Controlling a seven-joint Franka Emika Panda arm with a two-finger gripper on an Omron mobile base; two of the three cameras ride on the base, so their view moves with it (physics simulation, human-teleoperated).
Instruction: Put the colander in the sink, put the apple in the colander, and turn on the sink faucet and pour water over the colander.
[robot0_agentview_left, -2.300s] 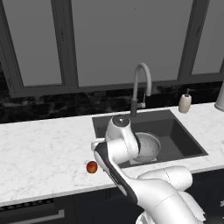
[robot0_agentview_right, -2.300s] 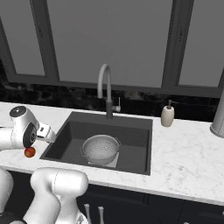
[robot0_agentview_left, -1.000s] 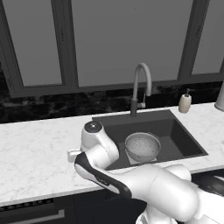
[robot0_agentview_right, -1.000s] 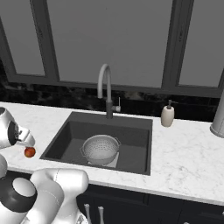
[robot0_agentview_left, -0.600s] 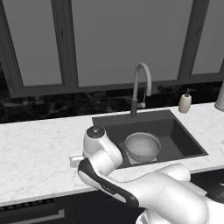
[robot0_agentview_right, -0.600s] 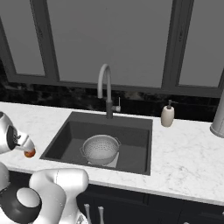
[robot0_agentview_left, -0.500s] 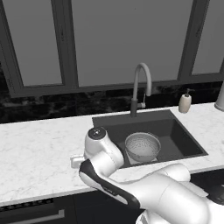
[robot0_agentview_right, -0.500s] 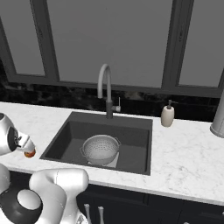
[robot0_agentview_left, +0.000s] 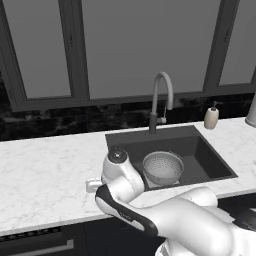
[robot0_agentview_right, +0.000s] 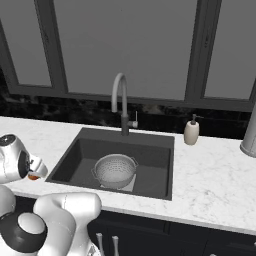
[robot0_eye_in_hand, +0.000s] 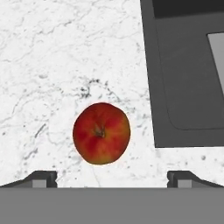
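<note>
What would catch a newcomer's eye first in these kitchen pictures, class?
The red apple on the white marble counter, lying between the open gripper tips in the hand view. Next, the silvery colander sitting in the dark sink, below the arched faucet.

White marble-patterned stone countertop (robot0_agentview_left: 45, 170), level and unmarked. Beige soap dispenser bottle (robot0_agentview_left: 211, 117) stands upright at the rear. Dark-framed window panes (robot0_agentview_right: 125, 45) above a black glossy backsplash (robot0_agentview_right: 60, 107).
</note>
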